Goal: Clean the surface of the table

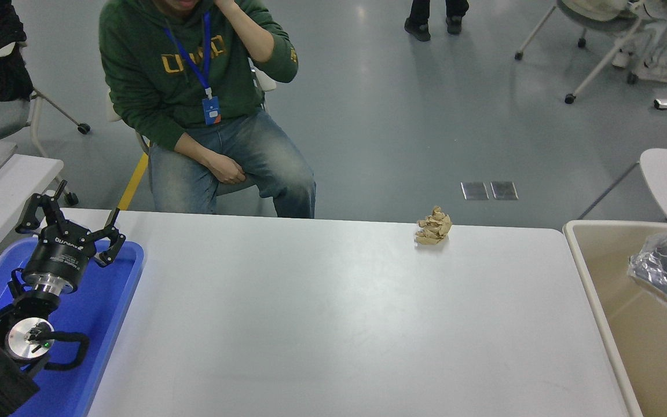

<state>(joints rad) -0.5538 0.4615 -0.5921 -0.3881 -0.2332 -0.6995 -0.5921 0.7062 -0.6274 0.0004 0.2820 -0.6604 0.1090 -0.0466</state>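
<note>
Head view: left gripper (73,217) jaws apart, parked; right unseen. I could nudge wad (433,226) off counter (333,324).
</note>
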